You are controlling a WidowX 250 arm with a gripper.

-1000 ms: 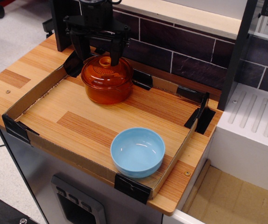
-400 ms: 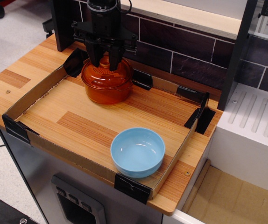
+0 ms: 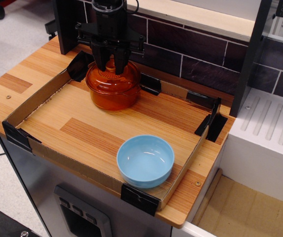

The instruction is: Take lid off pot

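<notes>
The pot (image 3: 113,91) sat at the tray's (image 3: 43,91) back left, lid (image 3: 113,77) on it. The gripper (image 3: 111,65) came straight down, its 2 fingers clamped on the knob (image 3: 111,63), good for a clean vertical lift.

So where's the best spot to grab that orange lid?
By the small knob at the centre of the lid, coming straight down from above. It stands proud of the shallow dome, and the gripper already has a finger on each side of it.
</notes>
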